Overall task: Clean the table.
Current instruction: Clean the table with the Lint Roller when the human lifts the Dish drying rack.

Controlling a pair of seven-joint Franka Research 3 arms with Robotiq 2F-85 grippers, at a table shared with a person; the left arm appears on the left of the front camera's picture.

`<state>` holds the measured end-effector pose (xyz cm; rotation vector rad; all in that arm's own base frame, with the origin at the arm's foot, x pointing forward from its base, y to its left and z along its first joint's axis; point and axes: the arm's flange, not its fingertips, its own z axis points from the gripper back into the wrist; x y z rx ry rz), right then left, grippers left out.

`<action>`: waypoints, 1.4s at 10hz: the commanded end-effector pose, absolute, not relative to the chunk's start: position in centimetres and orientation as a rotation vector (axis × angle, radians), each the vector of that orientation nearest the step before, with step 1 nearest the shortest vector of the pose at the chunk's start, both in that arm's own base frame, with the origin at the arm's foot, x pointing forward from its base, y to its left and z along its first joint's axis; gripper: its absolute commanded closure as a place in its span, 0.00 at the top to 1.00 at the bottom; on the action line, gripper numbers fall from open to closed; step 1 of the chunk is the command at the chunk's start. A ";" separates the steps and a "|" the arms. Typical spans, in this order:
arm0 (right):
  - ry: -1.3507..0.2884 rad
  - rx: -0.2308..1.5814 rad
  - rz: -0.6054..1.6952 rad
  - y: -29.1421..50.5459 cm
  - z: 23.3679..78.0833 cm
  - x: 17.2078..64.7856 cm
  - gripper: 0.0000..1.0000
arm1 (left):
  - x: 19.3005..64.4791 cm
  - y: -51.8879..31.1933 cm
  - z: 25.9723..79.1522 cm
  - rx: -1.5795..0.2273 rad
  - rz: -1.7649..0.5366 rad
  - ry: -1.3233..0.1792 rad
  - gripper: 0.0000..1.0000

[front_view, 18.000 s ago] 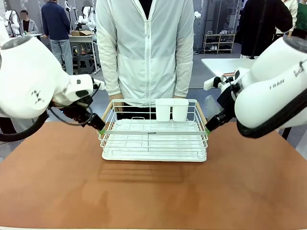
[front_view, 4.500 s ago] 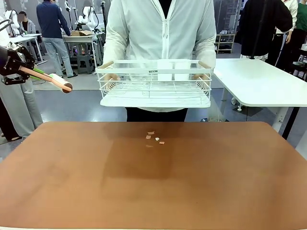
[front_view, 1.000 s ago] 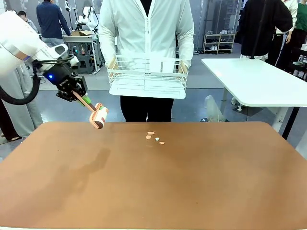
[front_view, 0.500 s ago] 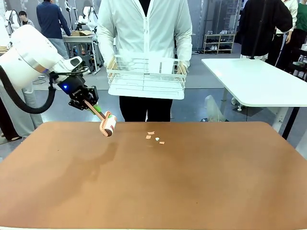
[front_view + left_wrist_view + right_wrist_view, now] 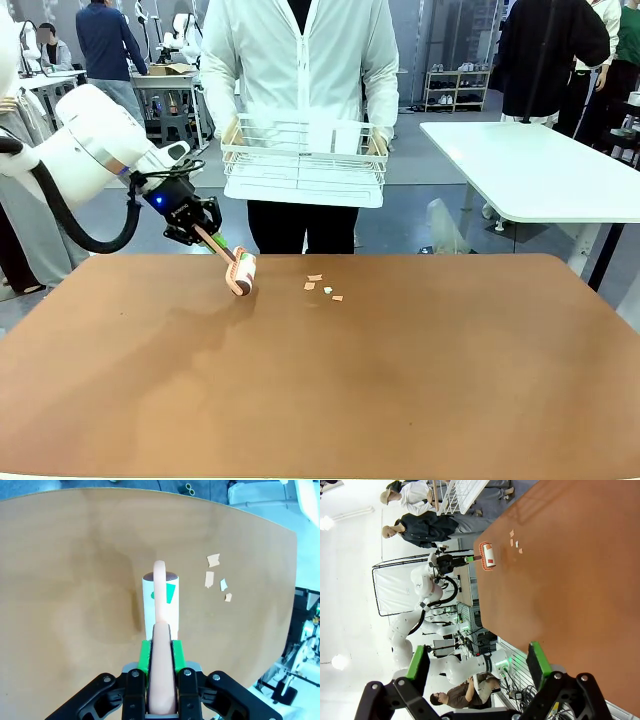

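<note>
The matte reddish-brown desk [image 5: 400,380] carries small pale scraps [image 5: 327,290]; left jaws pinch a lint roller [image 5: 241,272] by its handle, right jaws spread.

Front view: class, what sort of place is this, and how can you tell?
Probably a robotics lab or workshop: the left gripper holds a lint roller over the table, with a workbench and shelving behind.
</note>
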<state>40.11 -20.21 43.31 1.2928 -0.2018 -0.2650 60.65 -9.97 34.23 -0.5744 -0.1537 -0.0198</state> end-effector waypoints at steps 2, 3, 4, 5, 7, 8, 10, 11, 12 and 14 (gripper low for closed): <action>-0.208 1.293 -0.263 -20.3 43.6 40.0 1.00 | 61.5 -10.9 32.3 -0.596 0.011 -0.175 0.21; -0.208 1.293 -0.263 -20.3 43.6 40.0 1.00 | 61.5 -11.5 31.3 -0.606 0.008 -0.160 0.21; -0.208 1.293 -0.263 -20.3 43.6 40.0 1.00 | 61.5 -11.9 30.5 -0.605 0.011 -0.135 0.21; -0.208 1.293 -0.263 -20.3 43.6 40.0 1.00 | 61.5 -12.4 29.8 -0.615 0.008 -0.114 0.21; -0.208 1.293 -0.263 -20.3 43.6 40.0 1.00 | 61.4 -14.3 28.2 -0.606 0.003 -0.097 0.21; -0.208 1.293 -0.263 -20.3 43.6 40.0 1.00 | 61.3 -15.7 27.8 -0.612 -0.019 -0.079 0.21; -0.208 1.293 -0.263 -20.3 43.6 40.0 1.00 | 61.3 -18.8 27.6 -0.623 -0.084 -0.065 0.21; -0.208 1.293 -0.263 -20.3 43.6 40.0 1.00 | 61.5 -20.6 27.5 -0.616 -0.125 -0.046 0.21; -0.208 1.293 -0.263 -20.3 43.6 40.0 1.00 | 62.0 -22.1 26.8 -0.569 -0.162 -0.032 0.21; -0.208 1.293 -0.263 -20.3 43.6 40.0 1.00 | 63.2 -25.5 25.7 -0.549 -0.204 0.011 0.21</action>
